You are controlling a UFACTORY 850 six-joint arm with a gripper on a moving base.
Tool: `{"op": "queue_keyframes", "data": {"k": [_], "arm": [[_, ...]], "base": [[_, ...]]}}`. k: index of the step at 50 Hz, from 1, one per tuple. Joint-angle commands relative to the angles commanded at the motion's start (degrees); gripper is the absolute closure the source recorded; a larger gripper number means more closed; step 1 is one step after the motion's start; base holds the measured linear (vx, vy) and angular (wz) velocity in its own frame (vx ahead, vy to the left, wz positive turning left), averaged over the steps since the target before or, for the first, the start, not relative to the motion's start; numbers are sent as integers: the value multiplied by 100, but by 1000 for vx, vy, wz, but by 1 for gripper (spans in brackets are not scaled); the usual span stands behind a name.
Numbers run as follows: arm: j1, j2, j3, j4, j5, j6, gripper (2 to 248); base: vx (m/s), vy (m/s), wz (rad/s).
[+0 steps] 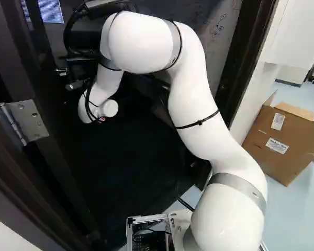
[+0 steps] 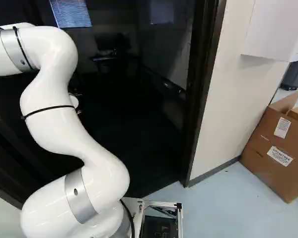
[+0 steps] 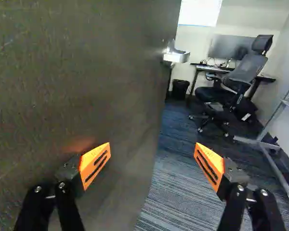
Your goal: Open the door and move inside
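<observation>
The dark door [image 3: 82,72] stands open into the room, its broad face close along one side of my gripper [image 3: 152,156]. The two orange-padded fingers are wide apart with nothing held between them. A silver handle [image 3: 176,55] sticks out near the door's far edge, ahead of the fingers and not touched by them. In the left base view my white arm [image 1: 146,42] reaches into the dark doorway, past the hinge [image 1: 26,123]; the gripper itself cannot be made out there. The opposite doorframe post [image 2: 201,94] shows in the right base view.
Beyond the door are striped carpet [image 3: 178,192], an office chair [image 3: 231,84], a desk with a monitor [image 3: 226,46], a black bin [image 3: 179,89] and a metal frame [image 3: 274,154]. Outside, a cardboard box [image 2: 278,146] stands by the white wall [image 2: 233,94], right of the doorway.
</observation>
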Motion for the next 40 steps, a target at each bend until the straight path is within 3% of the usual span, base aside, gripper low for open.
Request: {"op": "queue_keyframes", "data": {"k": [40], "arm": [[334, 243, 330, -14, 0, 0, 3]], "base": [[0, 0, 0]]}}
